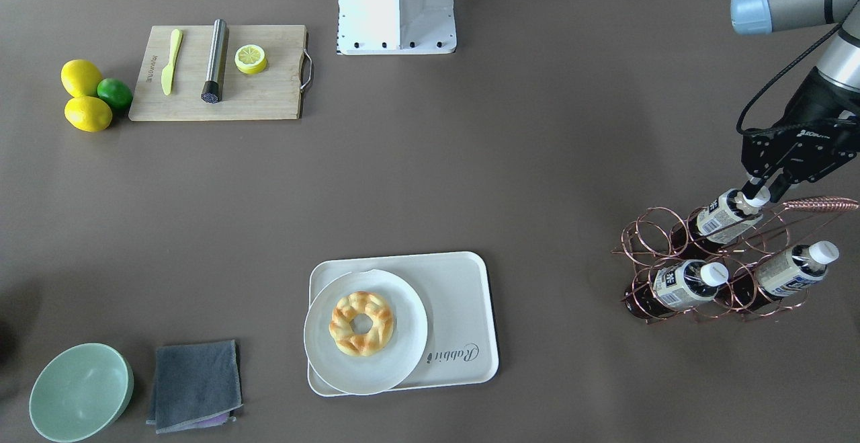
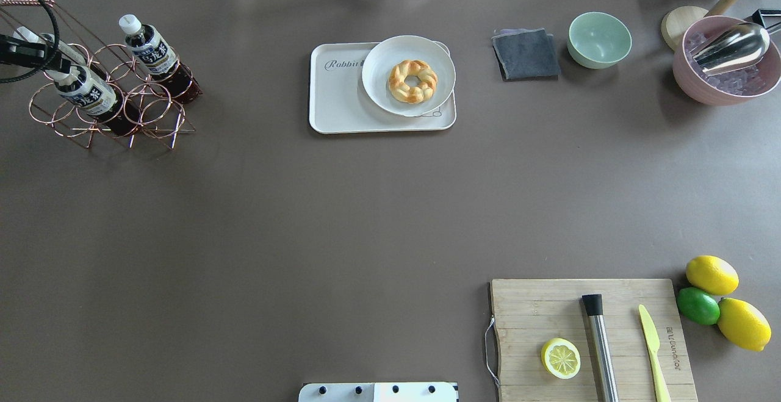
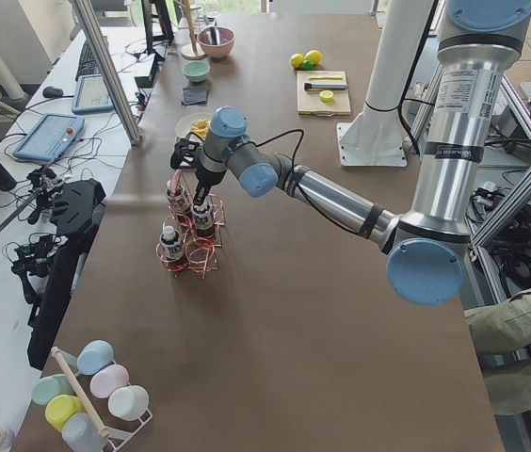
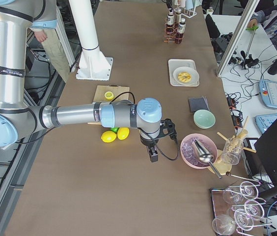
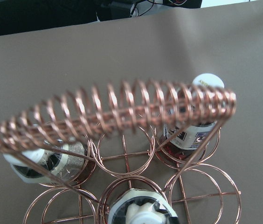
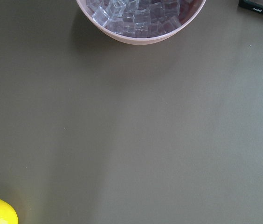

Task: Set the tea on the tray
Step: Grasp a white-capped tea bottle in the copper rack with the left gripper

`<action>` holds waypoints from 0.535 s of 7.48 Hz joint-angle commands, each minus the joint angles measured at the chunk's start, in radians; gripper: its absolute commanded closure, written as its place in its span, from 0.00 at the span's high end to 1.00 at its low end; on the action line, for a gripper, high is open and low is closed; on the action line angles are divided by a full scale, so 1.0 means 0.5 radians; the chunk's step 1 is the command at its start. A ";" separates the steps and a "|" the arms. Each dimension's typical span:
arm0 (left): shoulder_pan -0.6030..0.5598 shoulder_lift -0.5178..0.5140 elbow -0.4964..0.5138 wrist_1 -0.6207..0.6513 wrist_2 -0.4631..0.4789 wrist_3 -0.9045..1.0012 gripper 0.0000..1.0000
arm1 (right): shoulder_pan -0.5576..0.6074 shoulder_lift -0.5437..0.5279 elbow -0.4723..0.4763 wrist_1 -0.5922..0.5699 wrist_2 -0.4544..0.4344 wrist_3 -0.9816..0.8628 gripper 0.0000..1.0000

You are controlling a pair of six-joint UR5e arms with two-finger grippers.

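On the bench's left, the left gripper sets its jaws either side of the white cap of the top tea bottle, which stands upright in a copper wire rack under its coiled handle. I cannot tell if they pinch. Mid-bench, a plate with a doughnut covers half the tray. The right gripper hangs beside the ice bowl; I cannot tell how its jaws stand.

At the right of the front view, you can't tell whether the left pincer clamps the tea; overhead, the frame's left edge crops that pincer.
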 commanded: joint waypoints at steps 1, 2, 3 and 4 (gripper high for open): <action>-0.191 -0.072 -0.122 0.158 -0.168 0.106 0.00 | 0.000 -0.001 -0.018 0.002 0.000 0.000 1.00; -0.322 -0.143 -0.232 0.390 -0.217 0.207 0.00 | 0.000 -0.001 -0.018 0.002 0.000 0.000 1.00; -0.418 -0.207 -0.360 0.644 -0.218 0.329 0.00 | 0.000 -0.001 -0.018 0.002 0.000 0.000 1.00; -0.446 -0.241 -0.477 0.835 -0.218 0.355 0.00 | 0.000 -0.001 -0.018 0.002 0.000 0.000 1.00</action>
